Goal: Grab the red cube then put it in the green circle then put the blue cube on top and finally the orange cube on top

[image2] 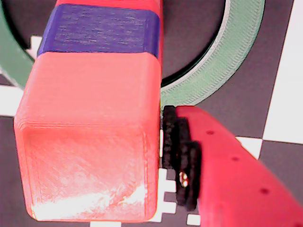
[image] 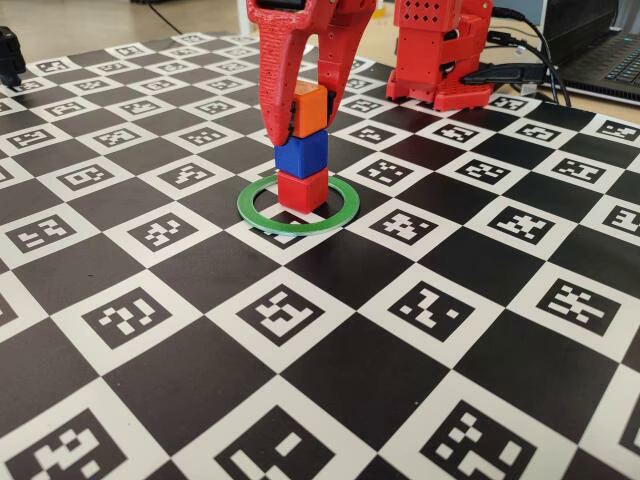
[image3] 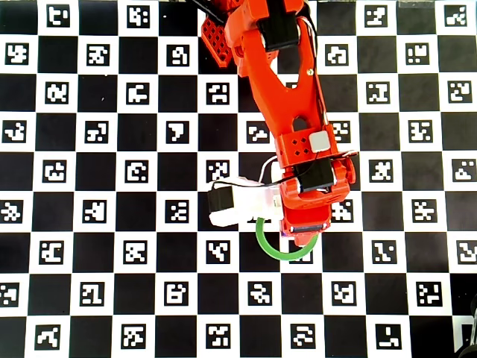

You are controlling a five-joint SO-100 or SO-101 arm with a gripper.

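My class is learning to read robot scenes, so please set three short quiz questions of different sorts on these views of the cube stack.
1. True or false: the red cube sits inside the green circle.
2. Which cube is in the middle of the stack? A) orange B) blue C) red
3. Fill in: the top cube, between the gripper jaws, is ____.

Key: 1 true. 2 B, the blue cube. 3 orange, the orange cube.
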